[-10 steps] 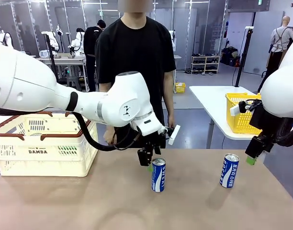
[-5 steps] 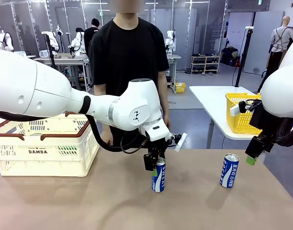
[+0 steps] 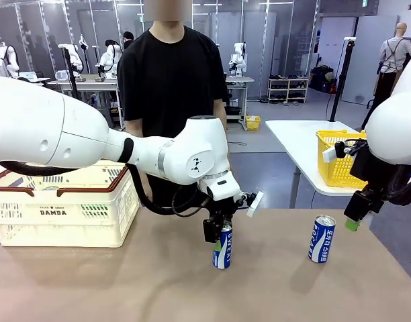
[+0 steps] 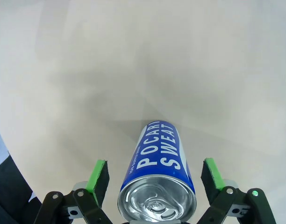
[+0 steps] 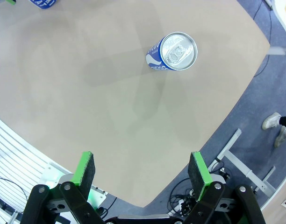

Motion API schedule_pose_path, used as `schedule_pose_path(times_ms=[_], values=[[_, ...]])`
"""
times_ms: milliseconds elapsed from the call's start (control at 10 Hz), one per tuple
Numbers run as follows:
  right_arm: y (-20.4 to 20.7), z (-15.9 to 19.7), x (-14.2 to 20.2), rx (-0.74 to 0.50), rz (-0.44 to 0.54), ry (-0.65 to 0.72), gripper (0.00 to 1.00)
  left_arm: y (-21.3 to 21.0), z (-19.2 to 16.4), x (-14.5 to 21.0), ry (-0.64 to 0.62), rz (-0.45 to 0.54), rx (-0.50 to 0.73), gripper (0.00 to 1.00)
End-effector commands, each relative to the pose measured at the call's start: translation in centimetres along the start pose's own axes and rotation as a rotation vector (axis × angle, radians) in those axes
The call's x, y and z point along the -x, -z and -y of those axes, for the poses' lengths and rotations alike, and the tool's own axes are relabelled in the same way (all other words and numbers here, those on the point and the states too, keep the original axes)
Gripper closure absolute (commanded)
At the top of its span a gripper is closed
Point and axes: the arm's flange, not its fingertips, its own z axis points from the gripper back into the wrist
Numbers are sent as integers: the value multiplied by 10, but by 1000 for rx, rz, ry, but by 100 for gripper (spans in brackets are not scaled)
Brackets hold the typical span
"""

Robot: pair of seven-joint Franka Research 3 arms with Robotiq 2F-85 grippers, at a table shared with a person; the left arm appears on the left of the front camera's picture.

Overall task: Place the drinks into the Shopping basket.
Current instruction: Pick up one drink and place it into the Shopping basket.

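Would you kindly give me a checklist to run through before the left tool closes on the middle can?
1. Left tool open: ok, its pads stand on either side of the middle can with gaps showing.
2. Middle can upright on the table: ok.
3. Can centred between the pads: ok, roughly.
4. Room in the basket: cannot tell, its inside is hidden.
5. Right tool open and apart from the other can: ok.
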Motion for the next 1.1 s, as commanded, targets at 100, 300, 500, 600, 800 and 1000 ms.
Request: schedule_pose_path(times_ms=[100,300,500,600,800,1000], values=[[-1,1,1,1,-5,-2,0,-1,-10,-4,-18,-39,19,0],[-1,1,1,1,-5,-2,0,-1,-11,-2,-10,-39,25,18],[-1,1,1,1,-5,-2,0,-2,-12,-3,-8,-36,34,38],[-1,1,1,1,-5,-2,0,-3,-12,-3,-10,-36,39,48],[-1,1,1,1,-5,-2,0,-4,-13,-5,-6,-38,47,68],[-1,1,1,1,-5,-2,0,-6,-11,-9,1,-36,53,88]])
